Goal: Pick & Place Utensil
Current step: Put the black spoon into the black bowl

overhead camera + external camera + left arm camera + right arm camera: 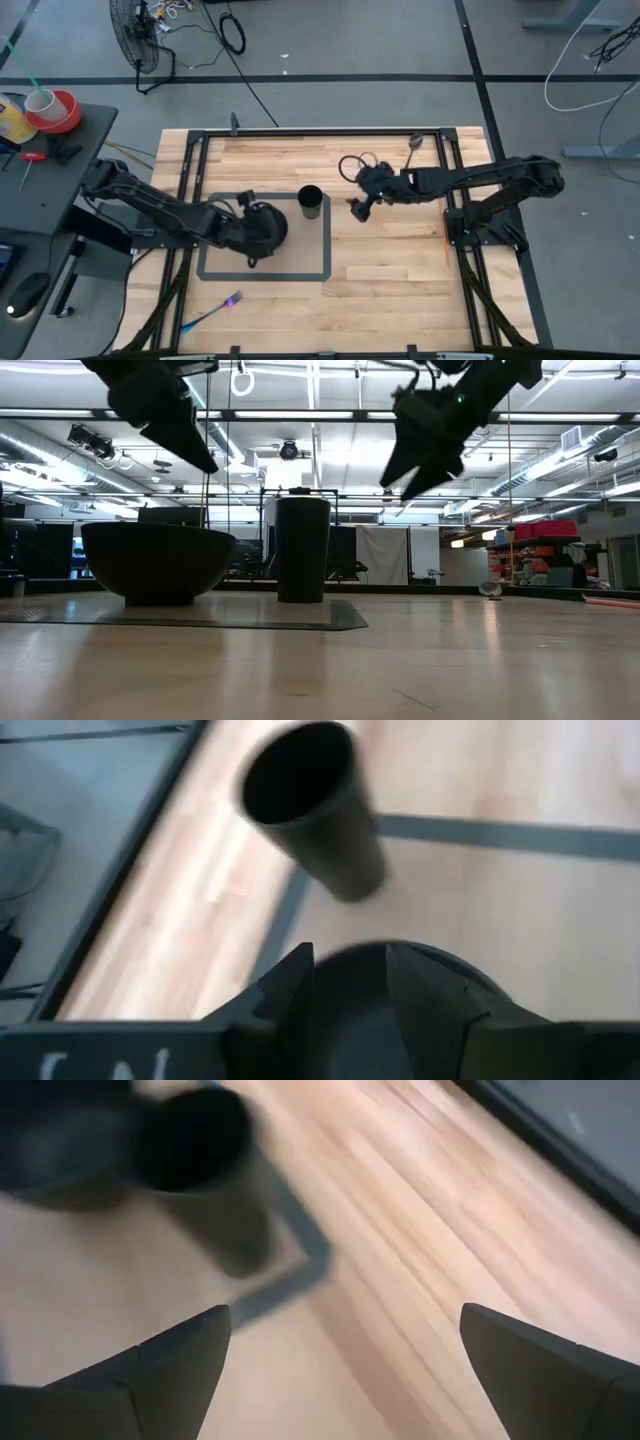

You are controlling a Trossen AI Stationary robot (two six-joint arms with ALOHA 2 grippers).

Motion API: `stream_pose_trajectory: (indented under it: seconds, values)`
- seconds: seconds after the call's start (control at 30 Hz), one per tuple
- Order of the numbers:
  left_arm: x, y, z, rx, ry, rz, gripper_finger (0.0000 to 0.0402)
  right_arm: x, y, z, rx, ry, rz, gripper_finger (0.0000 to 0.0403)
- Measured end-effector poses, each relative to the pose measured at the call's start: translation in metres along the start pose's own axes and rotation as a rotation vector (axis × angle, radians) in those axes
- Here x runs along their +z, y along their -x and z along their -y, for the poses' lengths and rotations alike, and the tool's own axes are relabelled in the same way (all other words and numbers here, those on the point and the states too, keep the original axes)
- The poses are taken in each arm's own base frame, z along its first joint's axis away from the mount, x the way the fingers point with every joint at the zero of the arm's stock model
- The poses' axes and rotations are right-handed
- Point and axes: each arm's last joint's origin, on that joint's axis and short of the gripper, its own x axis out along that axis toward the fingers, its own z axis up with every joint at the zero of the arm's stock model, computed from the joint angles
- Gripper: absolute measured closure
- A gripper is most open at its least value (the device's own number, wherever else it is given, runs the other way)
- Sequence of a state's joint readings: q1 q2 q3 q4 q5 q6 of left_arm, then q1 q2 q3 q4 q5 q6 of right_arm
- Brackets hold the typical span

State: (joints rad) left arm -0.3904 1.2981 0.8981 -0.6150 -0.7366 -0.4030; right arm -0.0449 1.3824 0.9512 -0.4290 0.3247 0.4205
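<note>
A blue and purple utensil lies flat on the wooden table near its front left edge, far from both grippers. A black cup and a dark bowl stand on a grey-edged mat. My left gripper hangs above the bowl, a little open and empty. My right gripper hangs above the table just right of the cup, wide open and empty. In the low view both grippers are well above the table.
A small metal thing lies at the table's far right by the black frame. Bare wood spreads across the near right of the table. A side table with cups stands off to the left.
</note>
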Motion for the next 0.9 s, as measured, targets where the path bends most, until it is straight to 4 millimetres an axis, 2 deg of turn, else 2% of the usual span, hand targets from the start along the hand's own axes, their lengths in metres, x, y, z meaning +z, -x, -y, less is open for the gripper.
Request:
stream_pose_trajectory:
  seconds: [0.17, 0.3, 0.47, 0.57, 0.7, 0.9]
  values:
    - [-0.002, 0.01, -0.014, 0.106, 0.08, 0.077, 0.0268, -0.005, -0.009, 0.034, -0.167, -0.276, -0.091, 0.0005]
    - [0.0, 0.01, -0.016, 0.17, 0.093, 0.112, 0.0268, -0.011, -0.02, 0.066, -0.275, -0.444, -0.114, 0.0005]
    - [0.0, 0.01, -0.015, 0.144, 0.095, 0.103, 0.0268, -0.02, -0.029, 0.11, -0.455, -0.616, -0.102, 0.0005]
    - [0.0, 0.01, -0.015, 0.138, 0.097, 0.104, 0.0268, -0.022, -0.032, 0.13, -0.539, -0.695, -0.09, 0.0006]
    - [0.0, 0.01, -0.015, 0.137, 0.099, 0.105, 0.0268, -0.027, -0.041, 0.147, -0.608, -0.778, -0.112, 0.0023]
    - [0.0, 0.01, -0.015, 0.137, 0.099, 0.105, 0.0268, -0.04, -0.064, 0.162, -0.698, -0.838, -0.195, 0.0079]
